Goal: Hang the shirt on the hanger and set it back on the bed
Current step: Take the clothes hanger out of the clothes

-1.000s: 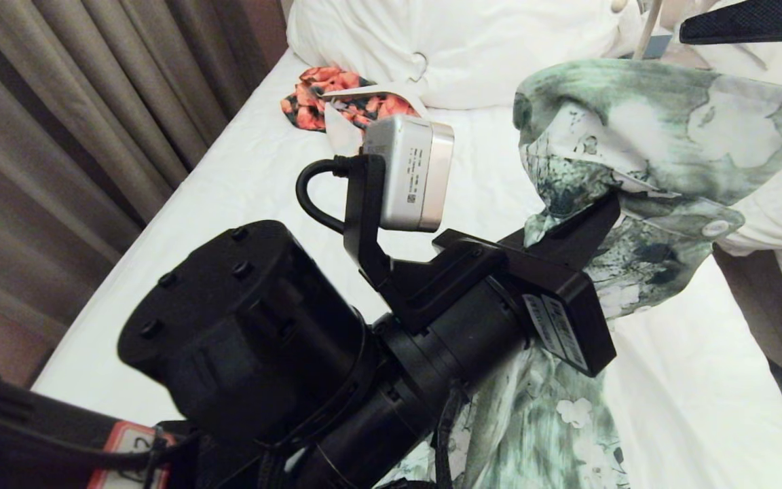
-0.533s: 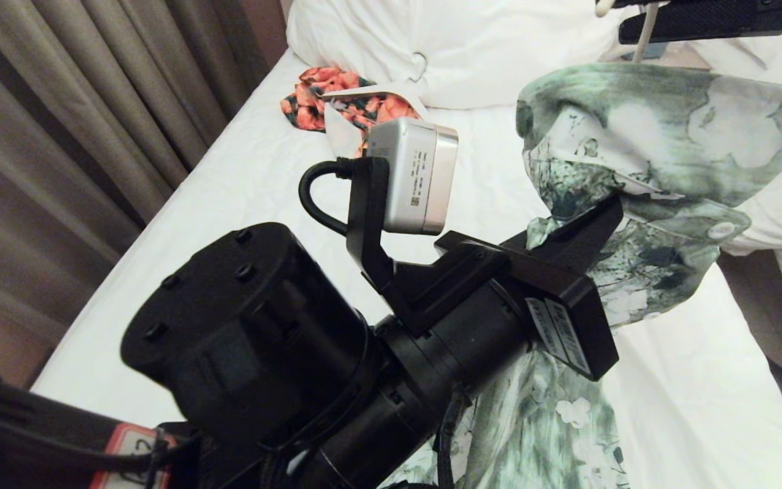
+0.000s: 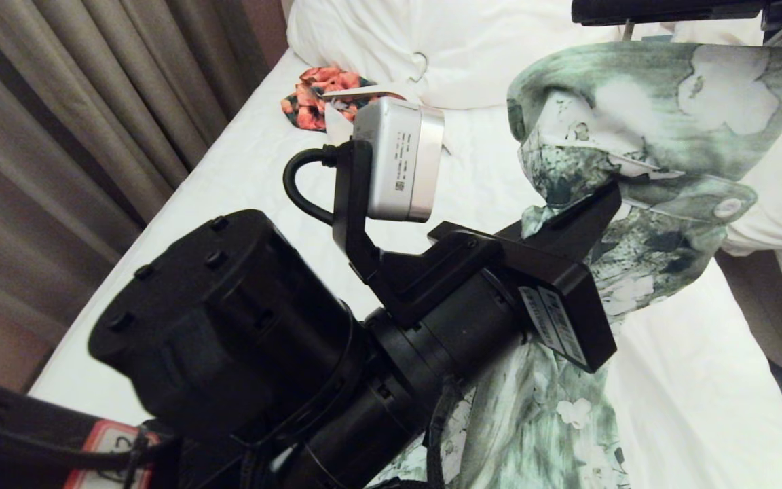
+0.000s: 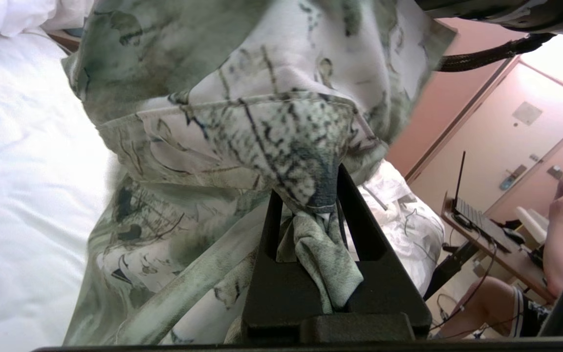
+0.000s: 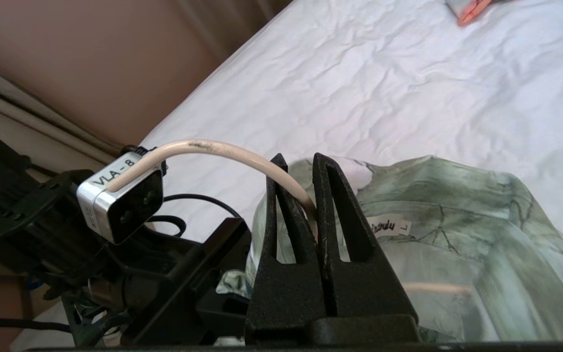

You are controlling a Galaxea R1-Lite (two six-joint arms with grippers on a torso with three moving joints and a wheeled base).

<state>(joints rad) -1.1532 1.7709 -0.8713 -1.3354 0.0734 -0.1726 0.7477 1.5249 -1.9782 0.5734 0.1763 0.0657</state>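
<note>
The green-and-white shirt (image 3: 642, 115) hangs above the bed (image 3: 255, 176), its tail trailing down onto the sheet. My left gripper (image 3: 588, 210) is shut on a fold of the shirt's front below the collar, and the bunched cloth fills its jaws (image 4: 308, 183). At the top edge of the head view, my right gripper (image 3: 601, 12) is over the collar. In the right wrist view the right gripper (image 5: 300, 159) is shut on the cream hanger's curved hook (image 5: 203, 146). The hanger's arm (image 5: 433, 288) shows faintly through the shirt (image 5: 457, 220), inside the collar.
An orange-and-black garment (image 3: 316, 95) lies near the bunched white duvet (image 3: 466, 54) at the bed's head. Brown curtains (image 3: 72, 122) run along the bed's left side. In the left wrist view, a neighbouring bed (image 4: 408, 220), a desk with a laptop (image 4: 472, 205) and a seated person (image 4: 560, 215) show.
My right gripper has moved left along the top edge and shut on the hanger's hook. The shirt's collar has risen slightly. My left gripper keeps its hold.
</note>
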